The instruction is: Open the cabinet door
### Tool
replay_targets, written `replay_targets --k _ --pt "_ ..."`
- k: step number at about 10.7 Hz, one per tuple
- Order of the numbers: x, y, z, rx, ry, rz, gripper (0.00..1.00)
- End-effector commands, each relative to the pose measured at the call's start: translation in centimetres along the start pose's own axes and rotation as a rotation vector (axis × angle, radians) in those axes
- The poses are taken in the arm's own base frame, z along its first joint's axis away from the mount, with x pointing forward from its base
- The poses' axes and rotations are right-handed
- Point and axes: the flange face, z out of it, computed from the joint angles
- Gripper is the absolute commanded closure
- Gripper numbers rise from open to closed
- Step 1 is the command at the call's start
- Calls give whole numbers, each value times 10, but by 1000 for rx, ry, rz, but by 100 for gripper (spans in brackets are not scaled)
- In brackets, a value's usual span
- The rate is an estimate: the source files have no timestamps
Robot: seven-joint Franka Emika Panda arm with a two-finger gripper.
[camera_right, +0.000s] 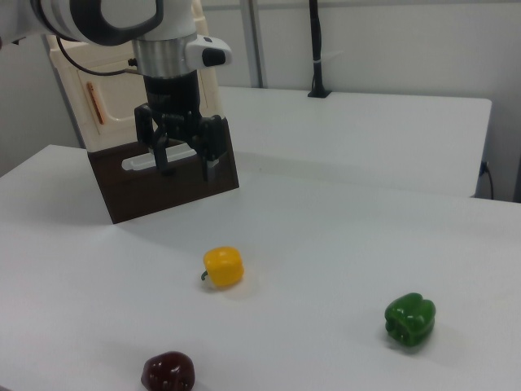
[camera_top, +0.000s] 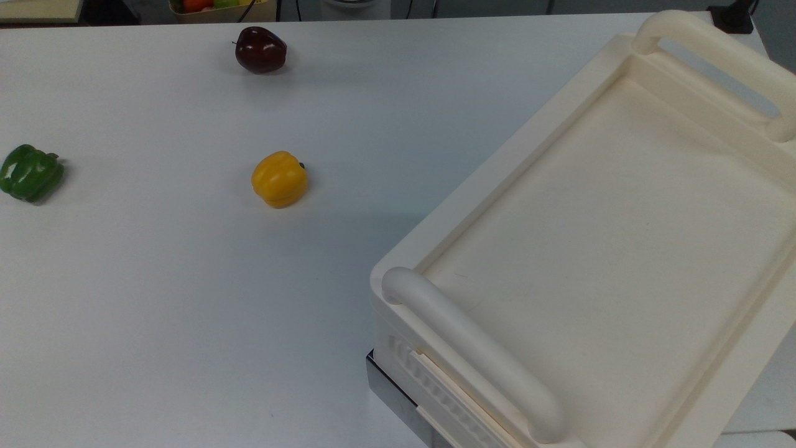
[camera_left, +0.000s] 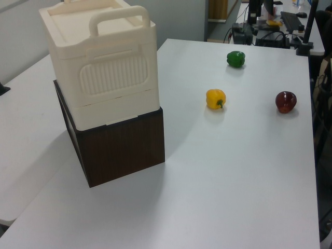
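In the right view, the gripper [camera_right: 187, 167] hangs from the arm [camera_right: 122, 20] with its two dark fingers [camera_right: 165, 156] pointing down and spread apart, nothing between them. It hovers above the white table [camera_right: 342, 236] in front of the cabinet [camera_right: 163, 175], whose dark brown lower part stands behind the fingers. The cabinet door [camera_right: 98, 102] is the cream panel on the upper part of the cabinet, at the right view's left, partly hidden by the arm; its small copper-coloured handle [camera_right: 96, 104] stands upright near one edge. The door lies to the right view's left of the jaws, higher than the fingertips and farther from the camera, and the jaws do not touch it or the handle. The door looks flush with the cabinet.

On the table nearer the camera in the right view lie a yellow pepper [camera_right: 223, 266], a green pepper [camera_right: 410, 320] at the right view's right, and a dark red apple [camera_right: 168, 372] at the near edge, all well apart from each other and from the cabinet.

In the left view the cream upper part [camera_left: 101, 62] of the cabinet sits on the brown base [camera_left: 122, 148], with a ribbed side panel facing the camera. In the top view the recessed cream top [camera_top: 609, 236] with its thick rounded handles fills the top view's right.
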Motion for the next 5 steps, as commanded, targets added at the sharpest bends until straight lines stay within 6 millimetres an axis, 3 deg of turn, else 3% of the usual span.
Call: replay_targets --k 1,5 --pt "-3 -6 1 7 -21 -7 0" --pt "2 -13 8 12 -30 -23 0"
